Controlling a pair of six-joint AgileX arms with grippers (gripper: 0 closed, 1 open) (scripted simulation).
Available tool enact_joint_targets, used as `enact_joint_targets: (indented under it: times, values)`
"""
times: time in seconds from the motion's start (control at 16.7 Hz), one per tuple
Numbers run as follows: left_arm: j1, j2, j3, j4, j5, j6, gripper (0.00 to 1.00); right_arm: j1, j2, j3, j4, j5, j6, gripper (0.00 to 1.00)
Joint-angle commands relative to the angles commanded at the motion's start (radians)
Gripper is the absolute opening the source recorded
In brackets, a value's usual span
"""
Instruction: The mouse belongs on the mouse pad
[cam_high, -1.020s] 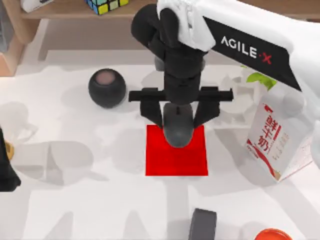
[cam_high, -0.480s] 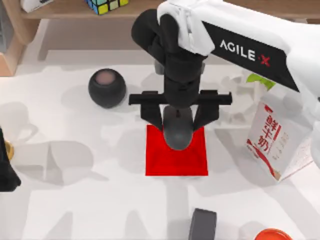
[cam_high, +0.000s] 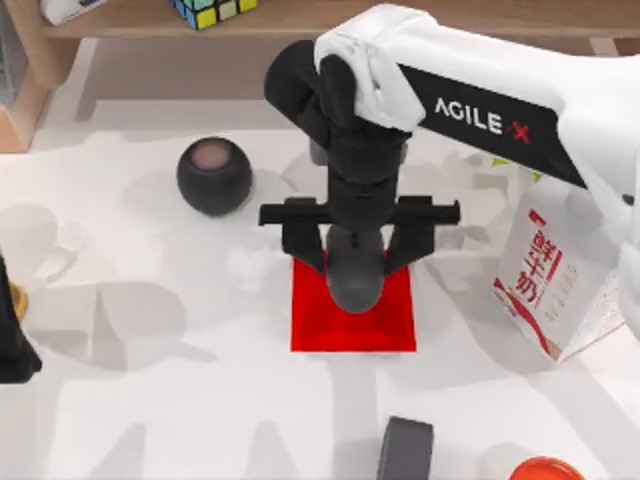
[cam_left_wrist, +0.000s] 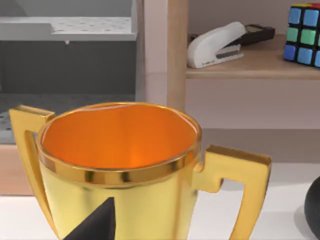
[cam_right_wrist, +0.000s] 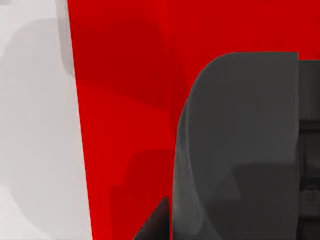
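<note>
Black ball with pinkish top (cam_high: 214, 176) on the desk (cam_high: 150, 400), milk carton (cam_high: 556, 285) at right, dark grey block (cam_high: 405, 450), gold trophy cup (cam_left_wrist: 120, 170), Rubik's cube (cam_high: 210, 10) and white stapler (cam_left_wrist: 217, 44) on the shelf.

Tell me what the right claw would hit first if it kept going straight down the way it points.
Most likely the flat bright red square mouse pad: the right claw points down over it, shut on the dark grey oval mouse, so the mouse's underside would land first. How high it hangs is unclear.
</note>
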Motion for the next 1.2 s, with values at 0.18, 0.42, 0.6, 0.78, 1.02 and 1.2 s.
enact_joint_targets:
  times: [0.18,0.42,0.6,0.78,1.02,1.2]
  values:
    - [0.000,0.000,0.000,0.000,0.000,0.000,1.00,0.001,0.002,-0.027,0.030,0.000,0.000,0.00]
    - [0.000,0.000,0.000,0.000,0.000,0.000,1.00,0.002,0.007,-0.042,0.048,0.000,0.002,0.00]
    - [0.000,0.000,0.000,0.000,0.000,0.000,1.00,0.002,0.007,-0.042,0.048,0.000,0.002,0.08]
    - [0.000,0.000,0.000,0.000,0.000,0.000,1.00,0.002,0.007,-0.042,0.048,0.000,0.002,0.30]
    - [0.000,0.000,0.000,0.000,0.000,0.000,1.00,0.002,0.007,-0.042,0.048,0.000,0.002,0.60]
    - [0.000,0.000,0.000,0.000,0.000,0.000,1.00,0.002,0.007,-0.042,0.048,0.000,0.002,0.83]
